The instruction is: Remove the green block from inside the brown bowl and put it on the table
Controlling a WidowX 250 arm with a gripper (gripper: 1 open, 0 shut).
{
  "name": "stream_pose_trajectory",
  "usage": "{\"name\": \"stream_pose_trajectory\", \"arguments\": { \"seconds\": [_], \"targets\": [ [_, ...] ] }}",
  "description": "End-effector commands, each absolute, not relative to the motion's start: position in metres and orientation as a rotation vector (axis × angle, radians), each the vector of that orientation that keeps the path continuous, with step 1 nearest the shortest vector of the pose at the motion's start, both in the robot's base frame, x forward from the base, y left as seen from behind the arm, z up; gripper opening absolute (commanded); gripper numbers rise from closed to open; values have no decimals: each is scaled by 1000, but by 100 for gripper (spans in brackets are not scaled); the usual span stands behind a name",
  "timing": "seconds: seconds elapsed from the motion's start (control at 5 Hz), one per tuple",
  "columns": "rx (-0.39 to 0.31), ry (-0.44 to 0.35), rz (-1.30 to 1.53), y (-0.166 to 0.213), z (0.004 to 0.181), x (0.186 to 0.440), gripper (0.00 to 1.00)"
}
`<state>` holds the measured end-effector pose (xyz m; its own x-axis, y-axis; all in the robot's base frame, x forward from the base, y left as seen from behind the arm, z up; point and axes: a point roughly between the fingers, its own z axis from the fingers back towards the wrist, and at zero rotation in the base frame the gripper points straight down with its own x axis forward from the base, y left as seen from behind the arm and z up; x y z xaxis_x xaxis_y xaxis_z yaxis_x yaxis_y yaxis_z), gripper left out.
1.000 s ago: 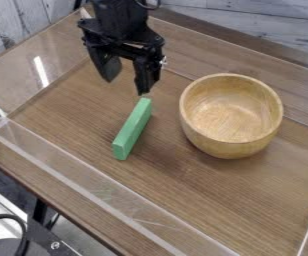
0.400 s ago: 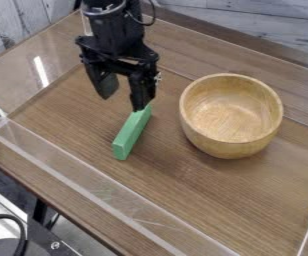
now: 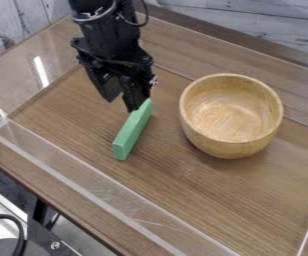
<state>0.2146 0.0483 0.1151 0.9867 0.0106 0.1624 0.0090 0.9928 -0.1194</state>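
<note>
green block (image 3: 133, 131) lies on table (image 3: 77, 120) beside brown bowl (image 3: 232, 115), unlabelled.

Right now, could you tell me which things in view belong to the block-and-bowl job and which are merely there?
Part of the job:
- green block, lying on the table, outside the bowl
- brown bowl, empty
- table
- gripper, jaws apart over the block's far end

Merely there:
- clear acrylic walls edging the table

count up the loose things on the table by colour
green: 1, the green block
tan: 1, the brown bowl
total: 2
</note>
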Motion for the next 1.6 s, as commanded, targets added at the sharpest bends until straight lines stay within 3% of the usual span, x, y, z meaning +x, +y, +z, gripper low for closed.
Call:
{"name": "stream_pose_trajectory", "arguments": {
  "seconds": [0.0, 0.4, 0.8, 1.2, 1.4],
  "targets": [
    [-117, -188, -8, 48, 136, 213, 100],
    [-76, -229, 51, 58, 135, 227, 100],
    [-113, -196, 134, 59, 125, 214, 100],
    [-67, -147, 19, 52, 129, 230, 100],
    [-80, -76, 42, 55, 132, 233, 100]
  ]
}}
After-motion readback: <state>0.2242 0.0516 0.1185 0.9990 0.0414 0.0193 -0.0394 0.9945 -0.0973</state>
